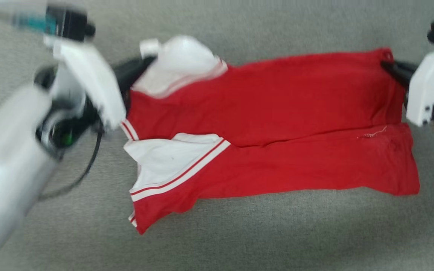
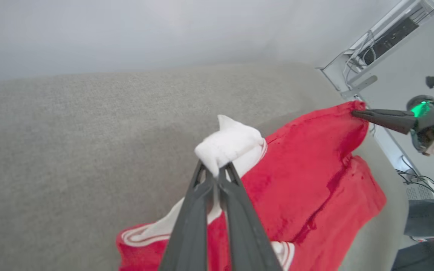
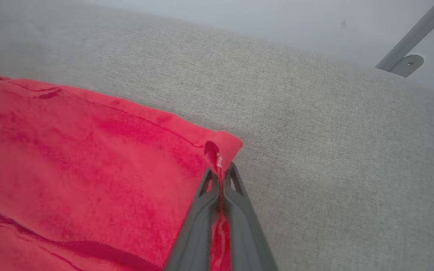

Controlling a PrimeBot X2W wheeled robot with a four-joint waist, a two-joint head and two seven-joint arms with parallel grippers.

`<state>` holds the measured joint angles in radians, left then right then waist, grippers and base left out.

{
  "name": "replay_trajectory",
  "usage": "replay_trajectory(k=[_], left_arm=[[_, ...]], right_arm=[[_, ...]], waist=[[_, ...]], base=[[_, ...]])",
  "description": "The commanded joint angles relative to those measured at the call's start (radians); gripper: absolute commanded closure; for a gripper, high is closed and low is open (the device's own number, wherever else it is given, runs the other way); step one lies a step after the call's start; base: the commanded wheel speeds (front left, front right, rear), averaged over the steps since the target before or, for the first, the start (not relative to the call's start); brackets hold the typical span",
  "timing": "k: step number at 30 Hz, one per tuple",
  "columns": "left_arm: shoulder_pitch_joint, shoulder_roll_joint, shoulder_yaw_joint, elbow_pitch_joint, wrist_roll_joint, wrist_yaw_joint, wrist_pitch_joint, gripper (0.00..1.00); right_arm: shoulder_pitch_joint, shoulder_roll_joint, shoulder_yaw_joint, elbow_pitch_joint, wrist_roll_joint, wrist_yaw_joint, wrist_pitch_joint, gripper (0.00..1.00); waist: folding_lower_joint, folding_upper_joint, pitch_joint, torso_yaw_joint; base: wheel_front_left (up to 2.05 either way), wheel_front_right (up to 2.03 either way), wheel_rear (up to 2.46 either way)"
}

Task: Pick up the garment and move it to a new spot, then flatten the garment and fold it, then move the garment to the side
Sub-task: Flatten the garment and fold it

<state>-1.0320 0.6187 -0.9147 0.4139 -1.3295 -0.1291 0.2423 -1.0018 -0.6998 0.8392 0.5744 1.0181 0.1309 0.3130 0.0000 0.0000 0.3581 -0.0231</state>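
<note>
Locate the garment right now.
In the head view the garment lies mid-frame on the grey surface, stretched between the left gripper pinching its white sleeve and the right gripper pinching a red corner.

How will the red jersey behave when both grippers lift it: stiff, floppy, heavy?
Probably floppy: the garment creases and drapes between the pinches. Likely light: the left gripper holds just a sleeve tip, the right gripper a hem corner. Its unheld half may drag.

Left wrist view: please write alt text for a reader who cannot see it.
The left gripper, jaws shut, pinches a white sleeve of the red garment over a grey fabric surface. The right gripper holds the garment's far corner.
</note>
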Motion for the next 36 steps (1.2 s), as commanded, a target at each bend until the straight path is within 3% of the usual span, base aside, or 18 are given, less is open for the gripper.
replay_trajectory(k=[1,6,13,17,26,27,28,29,30,36], left_arm=[[0.041,0.023,0.001,-0.035,-0.017,-0.002,-0.021,1.0],[0.25,0.123,0.006,-0.229,-0.061,-0.002,-0.127,1.0],[0.509,0.205,-0.014,-0.41,-0.07,0.072,-0.27,1.0],[0.572,0.172,-0.034,-0.392,-0.08,0.069,-0.312,1.0],[0.536,0.06,-0.073,-0.17,-0.038,0.03,-0.335,1.0],[0.532,0.052,-0.077,-0.154,-0.026,0.026,-0.343,0.98],[0.528,0.046,-0.08,-0.141,-0.011,0.024,-0.354,0.75],[0.525,0.04,-0.082,-0.131,0.006,0.022,-0.372,0.57],[0.526,0.033,-0.08,-0.125,0.014,0.019,-0.392,0.04],[0.577,-0.013,-0.025,-0.118,0.073,0.041,-0.496,0.0]], right_arm=[[0.03,-0.014,-0.001,-0.015,0.008,0.0,-0.01,1.0],[0.177,-0.094,-0.029,-0.121,0.061,0.0,-0.039,1.0],[0.4,-0.192,-0.092,-0.257,0.1,0.0,-0.092,1.0],[0.475,-0.179,-0.134,-0.261,0.092,0.0,-0.109,1.0],[0.483,-0.059,-0.17,-0.15,0.034,0.0,-0.11,1.0],[0.485,-0.052,-0.175,-0.149,0.035,0.0,-0.112,0.64],[0.491,-0.052,-0.179,-0.151,0.036,0.0,-0.109,0.31],[0.5,-0.058,-0.184,-0.156,0.035,0.0,-0.104,0.0],[0.507,-0.067,-0.194,-0.16,0.034,0.0,-0.109,0.0],[0.58,-0.105,-0.292,-0.177,0.087,0.0,-0.101,0.0]], waist=[[0.0,0.0,-0.034,0.025],[0.0,0.0,-0.057,0.049],[0.0,0.0,-0.053,0.057],[0.0,0.0,-0.042,0.057],[0.0,0.0,-0.039,0.037],[0.0,0.0,-0.042,0.036],[0.0,0.0,-0.045,0.035],[0.0,0.0,-0.049,0.036],[0.0,0.0,-0.054,0.039],[0.0,0.0,-0.081,0.071]], base=[[0.0,0.0,0.0],[0.0,0.0,0.0],[0.0,0.0,0.0],[0.0,0.0,0.0],[0.0,0.0,0.0],[0.0,0.0,0.0],[0.0,0.0,0.0],[0.0,0.0,0.0],[0.0,0.0,0.0],[0.0,0.0,0.0]])
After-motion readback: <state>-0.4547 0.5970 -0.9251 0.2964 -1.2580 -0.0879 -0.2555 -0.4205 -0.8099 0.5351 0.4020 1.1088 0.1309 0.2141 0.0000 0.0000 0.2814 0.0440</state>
